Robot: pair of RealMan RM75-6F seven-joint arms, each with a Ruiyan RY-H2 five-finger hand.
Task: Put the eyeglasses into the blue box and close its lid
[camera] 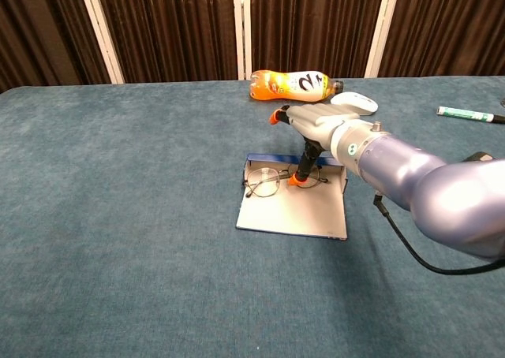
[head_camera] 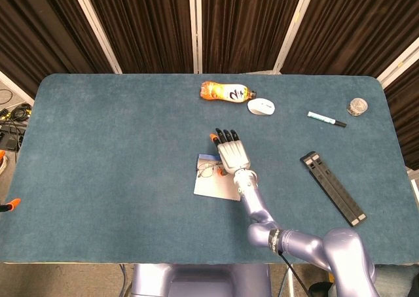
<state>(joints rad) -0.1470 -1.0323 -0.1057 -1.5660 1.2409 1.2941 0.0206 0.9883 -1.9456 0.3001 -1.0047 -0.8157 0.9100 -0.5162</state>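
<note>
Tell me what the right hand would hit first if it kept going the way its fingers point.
The right hand points away from the robot toward the table's far edge. Nothing lies close ahead; further on, the orange bottle or the white mouse sits roughly in line. The hand is raised, so it might pass over both.

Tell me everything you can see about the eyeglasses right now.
The eyeglasses are thin, dark wire-framed, with round clear lenses. They lie at the far end of the open blue box, on its pale inner surface beside the low back wall. The right hand hovers above, one orange-tipped finger reaching down to the frame near its right lens. Whether it grips is unclear.
</note>
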